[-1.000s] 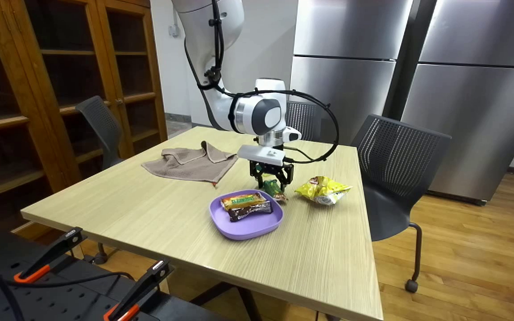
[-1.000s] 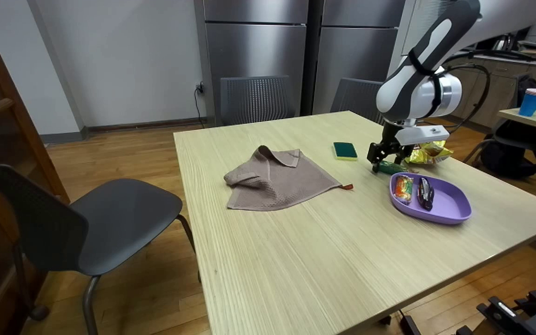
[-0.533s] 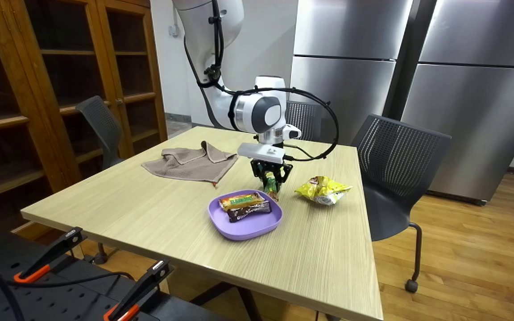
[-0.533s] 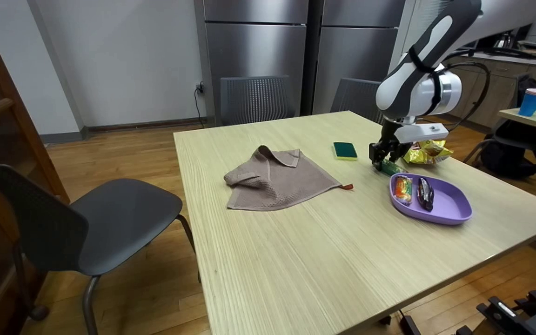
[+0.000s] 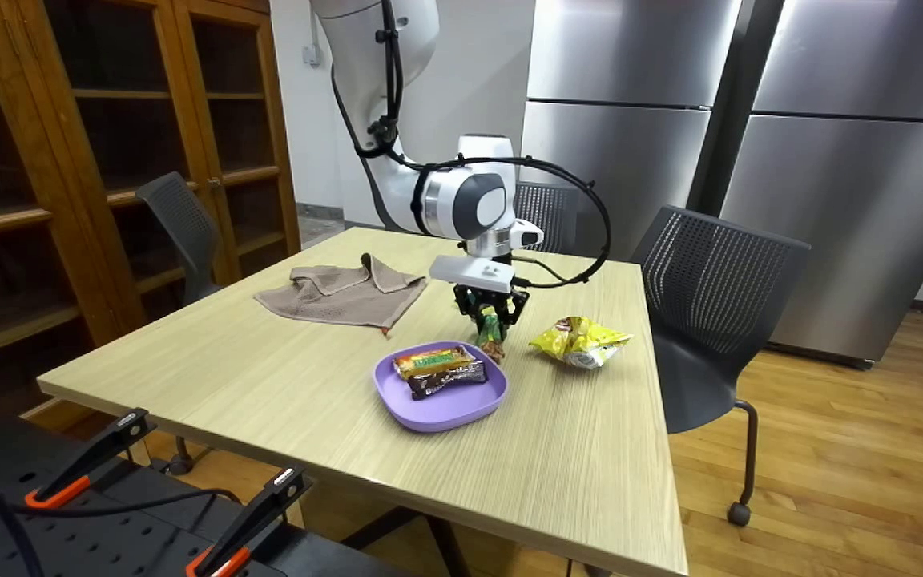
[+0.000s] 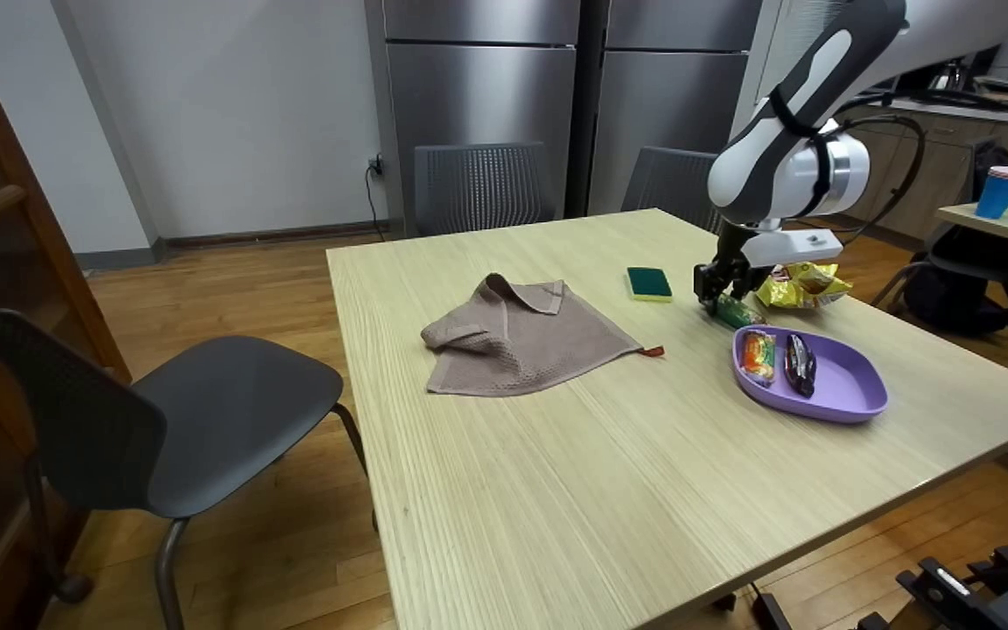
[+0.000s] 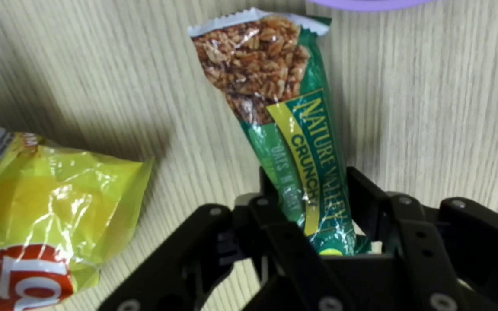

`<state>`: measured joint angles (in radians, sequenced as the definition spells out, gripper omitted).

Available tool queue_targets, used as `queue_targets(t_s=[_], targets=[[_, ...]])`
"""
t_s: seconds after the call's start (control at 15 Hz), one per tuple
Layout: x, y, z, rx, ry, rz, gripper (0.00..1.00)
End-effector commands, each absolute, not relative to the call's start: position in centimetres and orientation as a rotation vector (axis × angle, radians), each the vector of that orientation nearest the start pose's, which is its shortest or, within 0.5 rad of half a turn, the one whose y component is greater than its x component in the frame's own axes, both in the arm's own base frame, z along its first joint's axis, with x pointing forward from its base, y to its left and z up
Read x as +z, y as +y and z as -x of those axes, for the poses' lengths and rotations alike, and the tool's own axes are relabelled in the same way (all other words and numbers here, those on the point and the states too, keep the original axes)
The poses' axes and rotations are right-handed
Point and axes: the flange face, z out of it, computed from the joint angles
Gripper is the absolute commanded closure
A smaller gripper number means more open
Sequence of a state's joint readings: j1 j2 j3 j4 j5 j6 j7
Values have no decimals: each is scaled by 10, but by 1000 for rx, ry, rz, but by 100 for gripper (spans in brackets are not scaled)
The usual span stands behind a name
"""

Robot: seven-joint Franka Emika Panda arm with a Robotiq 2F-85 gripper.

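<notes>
Bar [image 7: 290, 129] is grasped in your pincer [image 7: 310, 185], just beside the plate [image 5: 445, 411]; gripping looks done, any carrying looks left, and you cannot tell whether it clears the counter [image 5: 309, 385].

The pale table [image 6: 574, 490] carries a purple plate [image 6: 847, 378]; near the plate lies a yellow bag [image 5: 580, 342], and apart from the plate, a brown towel [image 6: 526, 346] and green sponge [image 6: 649, 282].

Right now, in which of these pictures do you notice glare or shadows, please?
Wrist view: white glints on the yellow bag and the green granola bar, shadows beside both on the table; both exterior views: pale reflections on the steel refrigerators.
</notes>
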<state>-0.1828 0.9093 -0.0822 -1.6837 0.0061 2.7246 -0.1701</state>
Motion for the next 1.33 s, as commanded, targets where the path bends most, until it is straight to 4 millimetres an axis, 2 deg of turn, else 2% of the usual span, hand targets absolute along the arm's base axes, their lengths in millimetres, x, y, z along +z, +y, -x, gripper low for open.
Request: queue_targets(t_s=[0.0,0.4,0.93,1.27], targets=[[96,-175,-655,-254,112,3228,83],[108,-181,-653,-319,175,3238,83],[130,-179,-645,-318,410,3228,83],[139,-172,-631,-307,571,3231,83]])
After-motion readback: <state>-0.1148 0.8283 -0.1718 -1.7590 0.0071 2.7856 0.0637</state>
